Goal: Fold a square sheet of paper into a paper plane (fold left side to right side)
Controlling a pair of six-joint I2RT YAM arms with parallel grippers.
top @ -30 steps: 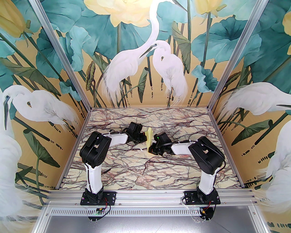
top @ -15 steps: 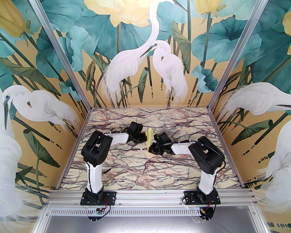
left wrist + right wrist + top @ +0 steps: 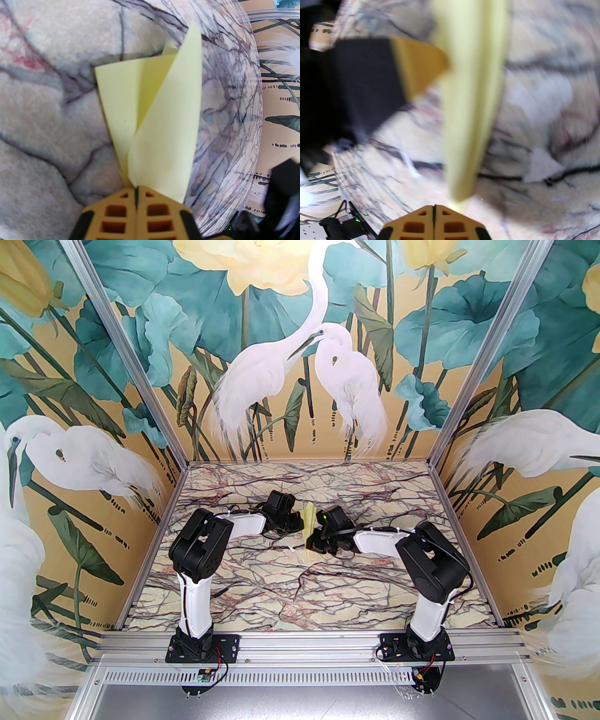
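On the marbled bench (image 3: 262, 587), a small white scrap (image 3: 291, 549) is seen lying just in front of the two tools. The right tool (image 3: 434, 209) is seen with its fingers pressed together, and nothing yellow is visible in the seam. The near end of the paper plane (image 3: 471, 105) is found just beside its tips, though through the blur it cannot be told whether they touch. Slightly farther back, the left tool (image 3: 136, 190) is clamped on the plane's folded edge, so that the pale yellow paper is held on edge between the two tools, near the middle of the bench. Beyond that pinch, its two flaps are seen spread apart, only one ending in a point.
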